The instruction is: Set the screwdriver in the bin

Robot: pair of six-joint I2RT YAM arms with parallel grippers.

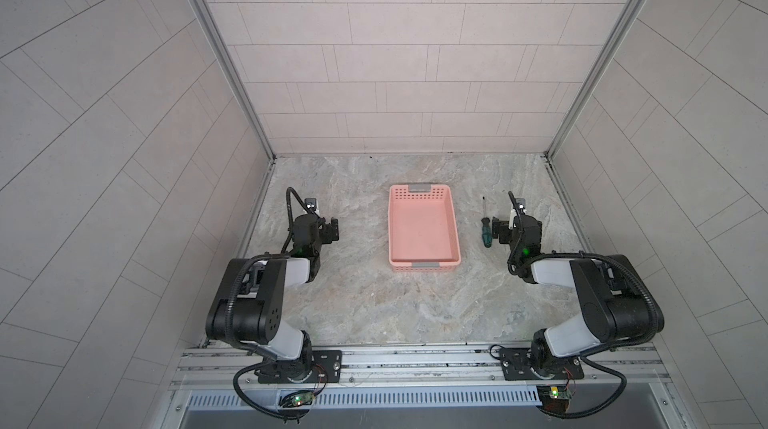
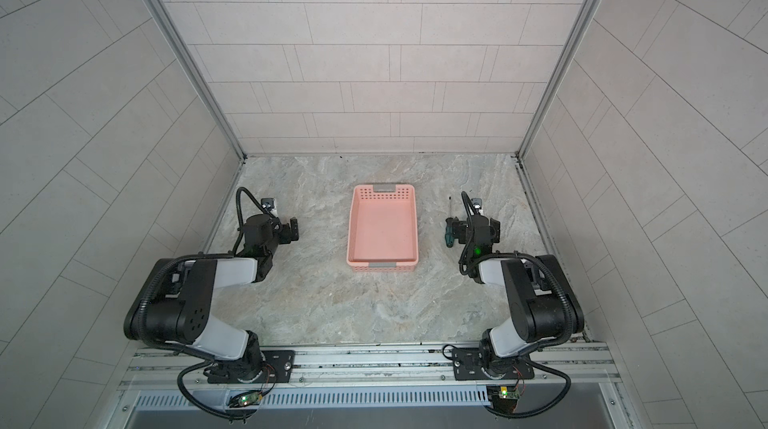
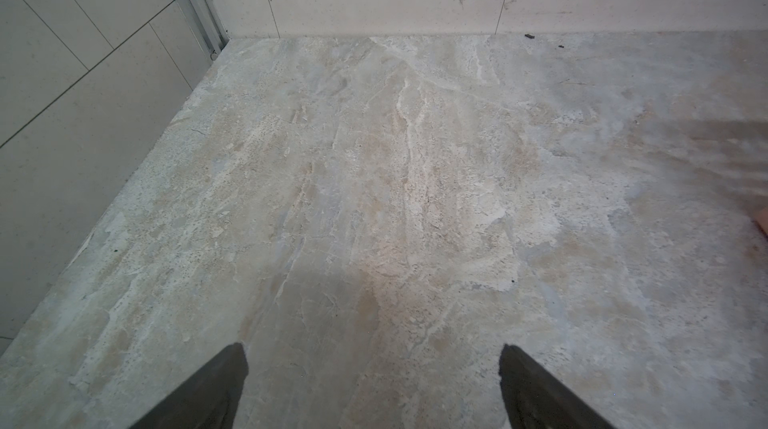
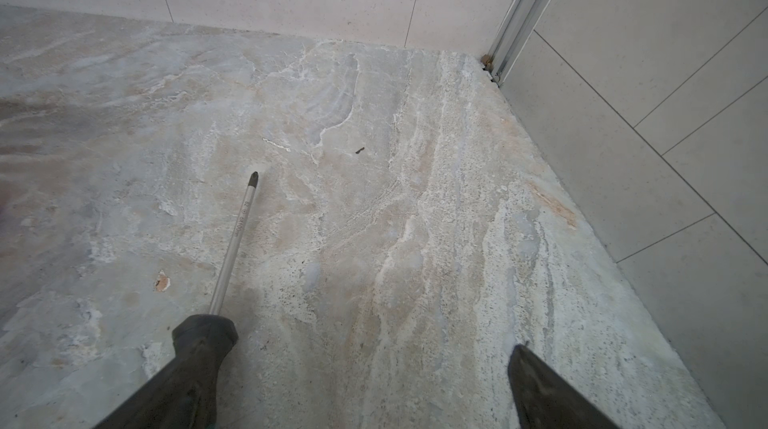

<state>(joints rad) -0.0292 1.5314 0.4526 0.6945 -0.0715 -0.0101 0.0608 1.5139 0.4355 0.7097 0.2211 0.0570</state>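
Metal shaft of the screwdriver point(image 4: 232, 252) bears small print, too blurred to read; the right gripper point(image 4: 374, 364) and left gripper point(image 3: 374, 350) gape wide, holding nothing.

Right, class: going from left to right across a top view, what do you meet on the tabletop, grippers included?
left gripper → bin → screwdriver → right gripper
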